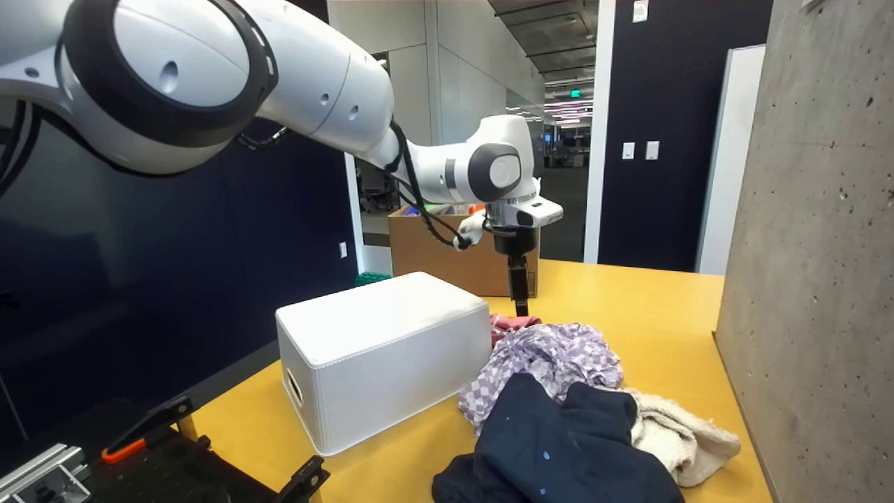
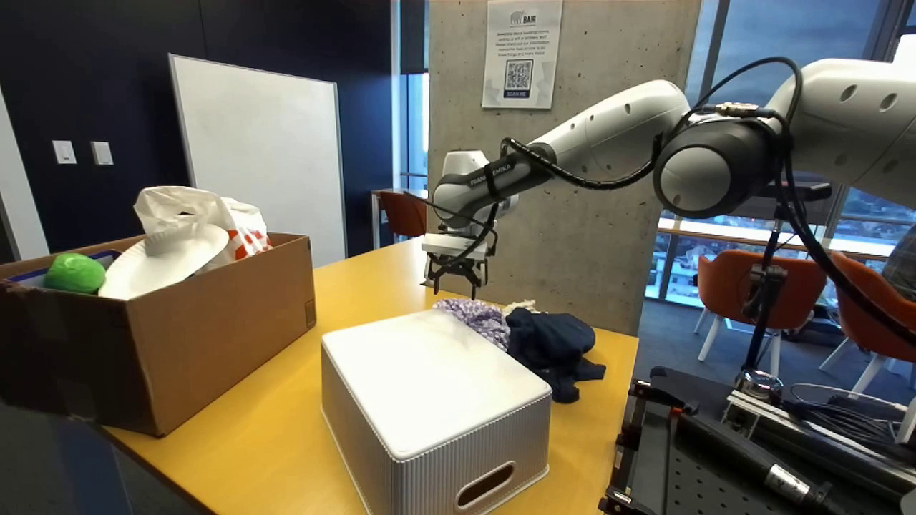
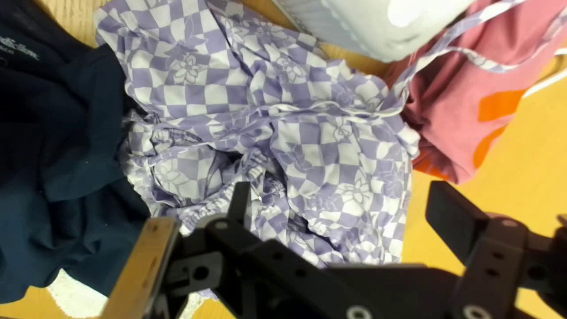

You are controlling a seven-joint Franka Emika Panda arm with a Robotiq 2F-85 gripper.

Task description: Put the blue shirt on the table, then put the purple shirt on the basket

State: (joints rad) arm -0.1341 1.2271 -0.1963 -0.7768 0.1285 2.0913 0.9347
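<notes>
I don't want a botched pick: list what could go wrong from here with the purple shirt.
In the wrist view, straps patterned like the purple shirt trail over the pink cloth, so a lift may drag that along. The blue shirt lies against the purple one, so the open hand could catch both. In both exterior views the basket has a flat, closed face upward, so a shirt laid there might slide off.

The carton (image 2: pixel 229 343) holds a plate (image 2: pixel 164 261), a bag (image 2: pixel 207 204) and a green object (image 2: pixel 75 273), a whiteboard (image 2: pixel 265 143) stands behind it, a poster (image 2: pixel 526 43) hangs on the wall (image 2: pixel 594 239), chairs (image 2: pixel 744 282) stand near the window (image 2: pixel 787 28), and a pink cloth (image 3: pixel 465 110) lies apart from a cream cloth (image 1: pixel 674 429).
</notes>
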